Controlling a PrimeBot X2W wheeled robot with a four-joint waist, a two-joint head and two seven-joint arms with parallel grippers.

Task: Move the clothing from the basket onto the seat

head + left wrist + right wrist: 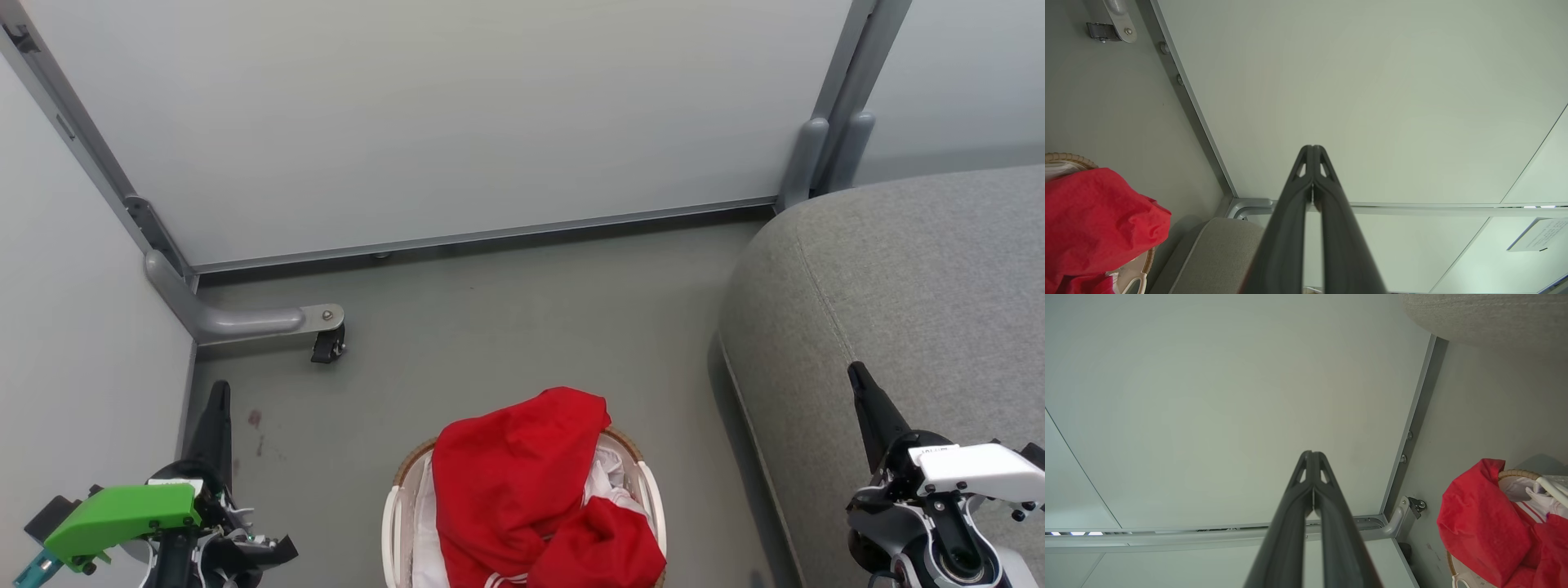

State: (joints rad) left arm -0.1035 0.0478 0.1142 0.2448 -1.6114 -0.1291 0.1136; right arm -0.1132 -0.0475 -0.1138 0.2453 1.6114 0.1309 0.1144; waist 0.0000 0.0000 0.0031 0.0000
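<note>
Pre-grasp: clothing (pixel 506 474) heaped in basket (pixel 393 523), seat (pixel 914 286) on right. Left gripper (pixel 218 404) & right gripper (pixel 861 388) both pinched together, empty. Next I'd open one, drop onto pile.

clothing (pixel 514 474) heaped in basket (pixel 392 514), seat (pixel 914 286) to basket's R, wall panels (pixel 457 122) behind & L

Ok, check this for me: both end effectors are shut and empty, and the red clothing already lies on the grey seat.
Not quite. The clothing is heaped in the basket, not on the seat, as the head view shows. The rest stands: the left end effector and the right end effector are shut and empty.
</note>
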